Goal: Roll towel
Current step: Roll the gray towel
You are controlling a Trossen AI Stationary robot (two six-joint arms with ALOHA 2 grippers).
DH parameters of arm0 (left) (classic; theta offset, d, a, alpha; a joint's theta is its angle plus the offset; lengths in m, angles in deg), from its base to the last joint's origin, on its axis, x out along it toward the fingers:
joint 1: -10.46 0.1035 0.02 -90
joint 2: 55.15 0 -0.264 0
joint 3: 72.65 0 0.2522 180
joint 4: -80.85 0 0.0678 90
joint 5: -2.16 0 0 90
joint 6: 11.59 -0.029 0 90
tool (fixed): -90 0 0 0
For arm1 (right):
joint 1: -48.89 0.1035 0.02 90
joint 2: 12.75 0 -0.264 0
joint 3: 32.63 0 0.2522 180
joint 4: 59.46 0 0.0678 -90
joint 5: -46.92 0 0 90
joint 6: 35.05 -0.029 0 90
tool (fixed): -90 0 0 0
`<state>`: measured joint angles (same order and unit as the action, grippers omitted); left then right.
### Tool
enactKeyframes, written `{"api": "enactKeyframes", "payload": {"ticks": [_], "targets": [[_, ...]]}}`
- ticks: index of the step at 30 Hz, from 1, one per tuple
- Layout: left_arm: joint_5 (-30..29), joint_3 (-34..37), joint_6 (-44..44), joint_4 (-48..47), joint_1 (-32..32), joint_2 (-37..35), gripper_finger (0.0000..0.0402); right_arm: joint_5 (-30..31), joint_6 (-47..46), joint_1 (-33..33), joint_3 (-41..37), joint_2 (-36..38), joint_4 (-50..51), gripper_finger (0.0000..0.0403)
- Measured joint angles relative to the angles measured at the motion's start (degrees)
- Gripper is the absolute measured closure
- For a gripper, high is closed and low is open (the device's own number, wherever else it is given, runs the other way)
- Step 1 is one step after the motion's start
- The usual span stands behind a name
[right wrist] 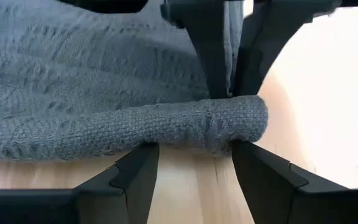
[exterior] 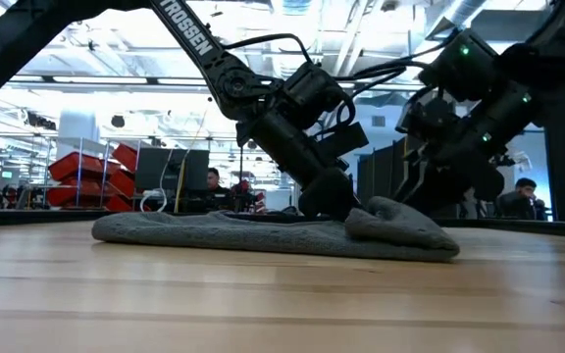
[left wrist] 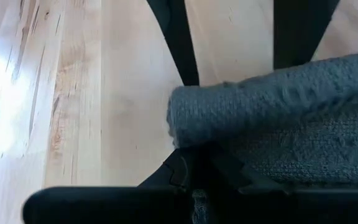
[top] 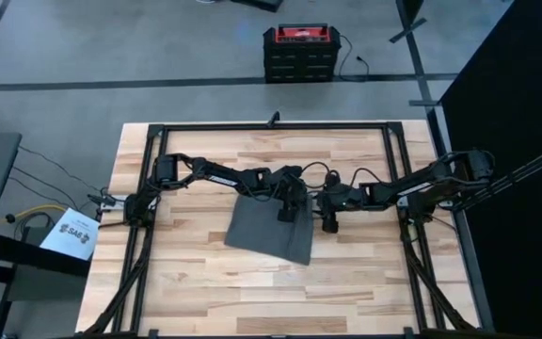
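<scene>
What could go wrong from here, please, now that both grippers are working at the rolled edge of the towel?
The roll is only a thin first turn, while most of the towel lies flat; if either side slips, it may unroll. The left gripper and right gripper work close together near one end of that edge, so the far end may lag and the roll skew. They might also bump each other.
</scene>
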<state>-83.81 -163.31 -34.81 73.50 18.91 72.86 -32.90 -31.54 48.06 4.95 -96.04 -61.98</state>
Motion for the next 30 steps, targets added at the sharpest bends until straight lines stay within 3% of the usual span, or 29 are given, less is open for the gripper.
{"api": "enactKeyframes", "payload": {"ticks": [10, 16, 19, 30], "targets": [[0.0, 0.0, 0.0, 0.2, 0.0, 0.0, 0.0386, -0.1, -0.8, 0.2, 0.8, 0.1, 3.6, 0.0210], [0.1, 0.0, 0.0, 0.3, 0.0, 0.0, 0.0386, -0.4, -7.5, 0.9, 1.1, 0.3, 13.5, 0.0210], [0.1, 0.0, -0.5, 0.3, 0.0, 0.0, 0.0386, -0.4, -9.5, 0.8, 0.2, 0.2, 13.3, 0.0210], [0.2, 0.1, -0.7, 0.7, 0.0, 0.1, 0.0386, -1.3, 0.7, -0.1, 2.6, -0.4, 6.2, 0.0210]]}}
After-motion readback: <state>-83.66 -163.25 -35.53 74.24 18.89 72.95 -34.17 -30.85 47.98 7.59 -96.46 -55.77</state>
